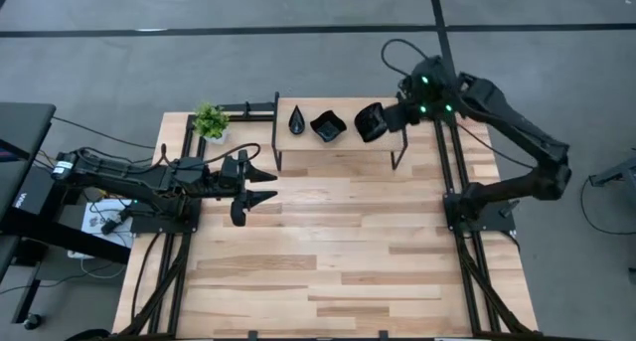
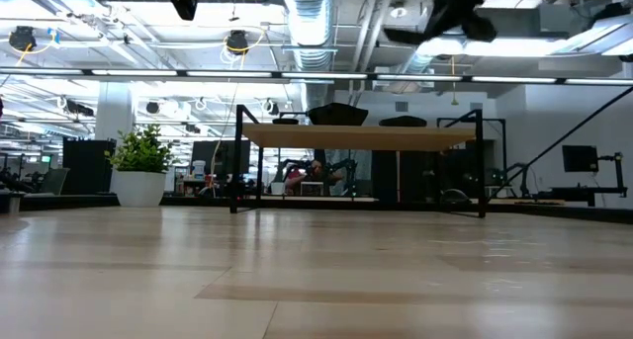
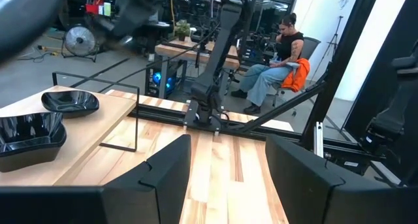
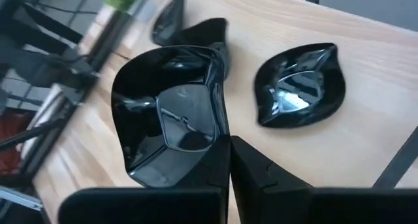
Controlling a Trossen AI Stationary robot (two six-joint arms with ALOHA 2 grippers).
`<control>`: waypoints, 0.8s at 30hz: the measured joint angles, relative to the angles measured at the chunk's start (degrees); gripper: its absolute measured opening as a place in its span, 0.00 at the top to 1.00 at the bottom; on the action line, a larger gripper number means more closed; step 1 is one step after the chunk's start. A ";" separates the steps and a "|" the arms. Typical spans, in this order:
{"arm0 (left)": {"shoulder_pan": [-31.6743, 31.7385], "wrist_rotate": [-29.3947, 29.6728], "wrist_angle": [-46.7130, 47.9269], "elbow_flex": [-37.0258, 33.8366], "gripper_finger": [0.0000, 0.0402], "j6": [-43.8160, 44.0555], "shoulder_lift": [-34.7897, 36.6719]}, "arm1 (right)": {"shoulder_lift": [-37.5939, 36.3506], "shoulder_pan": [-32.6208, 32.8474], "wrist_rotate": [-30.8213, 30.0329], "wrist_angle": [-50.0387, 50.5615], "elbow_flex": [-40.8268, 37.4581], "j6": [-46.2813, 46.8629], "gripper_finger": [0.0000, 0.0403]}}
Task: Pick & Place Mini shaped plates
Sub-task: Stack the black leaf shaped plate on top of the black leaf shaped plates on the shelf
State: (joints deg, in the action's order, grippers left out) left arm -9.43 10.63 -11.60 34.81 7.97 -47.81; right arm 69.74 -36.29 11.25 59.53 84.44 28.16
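Held right up against the right wrist camera, a glossy black wavy-edged square plate point(image 4: 171, 113) is pinched by one rim between the clenched fingers of the right gripper point(image 4: 228, 160), tilted steeply on edge above a small raised shelf point(image 1: 338, 147). From the overhead view, going left to right: the left arm rests near the left edge of the table point(image 1: 338, 252), its left gripper point(image 1: 260, 185) partly open and holding nothing, pointing across the bare boards; a small potted plant point(image 1: 210, 121) stands at the far left corner; then the shelf runs along the table's far edge, carrying a narrow teardrop plate point(image 1: 296, 121) toward its left end and a leaf-shaped plate point(image 1: 327, 126) in the middle; then comes the gripped square plate, over the right part of the shelf. The right wrist view also shows a further dark dish edge behind the held plate, too hidden to identify. The step in hand looks like a placement on the shelf beside the leaf plate, though whether the plate is going down or coming up I cannot tell. If it is being set down, the next move calls for rolling the wrist until the plate lies flat, lowering it onto free wood clear of its neighbour, then opening the fingers without dragging the rim.
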 joint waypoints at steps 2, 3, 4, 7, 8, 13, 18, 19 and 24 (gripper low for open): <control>0.00 0.00 -0.02 0.00 0.50 0.00 0.00 | 2.73 -2.96 2.46 0.04 0.51 -2.65 1.00; 0.00 0.00 -0.02 0.00 0.50 0.00 0.01 | 4.12 -4.25 3.54 0.04 0.57 -3.74 1.00; 0.00 0.00 -0.02 0.00 0.50 0.01 0.00 | 5.42 -5.45 4.60 0.10 0.57 -4.61 1.00; -0.01 0.00 -0.02 0.00 0.50 0.00 0.00 | 9.33 -8.53 7.06 0.09 0.57 -7.62 1.00; 0.00 0.00 -0.03 0.00 0.50 0.02 0.00 | 10.44 -9.45 7.93 0.10 0.57 -8.76 1.00; -0.01 0.00 -0.04 0.00 0.50 0.02 0.00 | 14.45 -13.50 12.54 0.13 0.57 -13.25 1.00; 0.00 0.00 -0.04 0.00 0.50 0.02 0.00 | 16.51 -16.78 14.98 0.36 0.78 -15.37 1.00; 0.00 0.00 -0.06 0.00 0.50 0.02 0.00 | 16.84 -17.20 15.05 1.15 1.33 -16.03 1.00; 0.00 0.00 -0.07 0.00 0.50 0.02 0.00 | 19.85 -19.38 12.94 8.97 7.90 -19.07 1.00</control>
State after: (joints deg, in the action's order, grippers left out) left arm -9.43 10.63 -11.66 34.81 7.99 -47.81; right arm 89.59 -55.67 24.19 68.50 92.34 9.10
